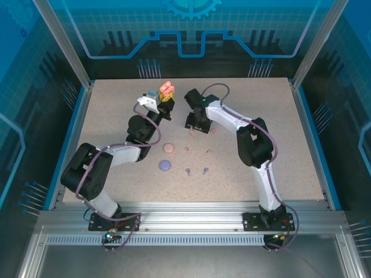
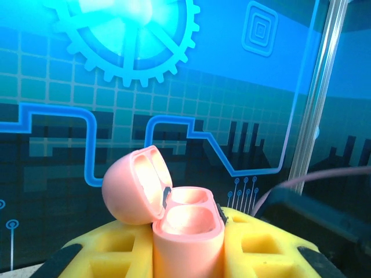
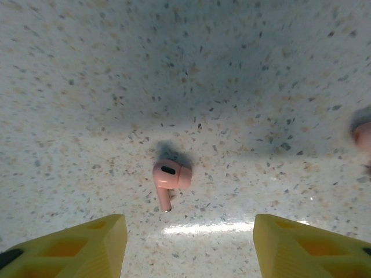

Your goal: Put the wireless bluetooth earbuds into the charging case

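Speckled worktop [image 3: 261,69]: your right jaws stand open over the coral earbud [image 3: 170,176], slightly off-centre, stem pointing back toward the wrist; left jaws clamp the open case [image 2: 188,237].

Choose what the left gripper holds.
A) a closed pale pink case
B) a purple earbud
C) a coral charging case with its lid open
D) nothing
C: the left gripper is shut on the coral charging case, and the left wrist view shows its lid tipped back.
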{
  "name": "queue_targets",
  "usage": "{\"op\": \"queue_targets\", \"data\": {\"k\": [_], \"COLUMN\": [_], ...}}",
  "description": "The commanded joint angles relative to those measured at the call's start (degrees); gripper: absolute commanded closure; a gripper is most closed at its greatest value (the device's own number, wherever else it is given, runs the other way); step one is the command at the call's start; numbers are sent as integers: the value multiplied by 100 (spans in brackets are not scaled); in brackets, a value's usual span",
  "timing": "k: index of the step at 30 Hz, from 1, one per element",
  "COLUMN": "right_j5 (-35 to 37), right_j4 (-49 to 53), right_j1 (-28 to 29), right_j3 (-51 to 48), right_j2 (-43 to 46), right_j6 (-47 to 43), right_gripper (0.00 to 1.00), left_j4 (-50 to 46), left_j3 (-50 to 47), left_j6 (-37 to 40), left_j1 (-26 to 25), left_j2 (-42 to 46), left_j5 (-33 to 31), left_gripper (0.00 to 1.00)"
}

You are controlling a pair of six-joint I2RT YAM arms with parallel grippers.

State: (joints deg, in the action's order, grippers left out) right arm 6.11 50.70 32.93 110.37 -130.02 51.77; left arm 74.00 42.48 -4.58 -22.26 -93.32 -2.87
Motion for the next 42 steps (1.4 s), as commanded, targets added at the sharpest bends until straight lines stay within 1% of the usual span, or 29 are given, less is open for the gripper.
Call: {"op": "queue_targets", "data": {"k": [1, 3, 4, 18, 32, 42], "right_j5": [287, 329, 354, 554, 463, 591], "right_j4": [507, 544, 568, 1090, 1069, 1179], "right_j1": [106, 143, 158, 249, 258, 354], "right_j3": [398, 529, 598, 1761, 1866, 1884], "right_j2": [-272, -301, -475, -1302, -1492, -1535], "right_j6": [352, 389, 393, 503, 527, 664], "right_gripper": [40, 40, 40, 44, 52, 53], "left_j4": [264, 287, 293, 447, 474, 497], "left_j3": [180, 160, 157, 107, 78, 75], "left_j6": [-123, -146, -148, -222, -194, -216], "left_j1": [48, 50, 55, 84, 117, 126], "left_j2": [193, 181, 174, 46, -11, -64], "left_j5": [-94, -90, -83, -59, 8, 35], "left_gripper": [100, 100, 100, 100, 100, 100]}}
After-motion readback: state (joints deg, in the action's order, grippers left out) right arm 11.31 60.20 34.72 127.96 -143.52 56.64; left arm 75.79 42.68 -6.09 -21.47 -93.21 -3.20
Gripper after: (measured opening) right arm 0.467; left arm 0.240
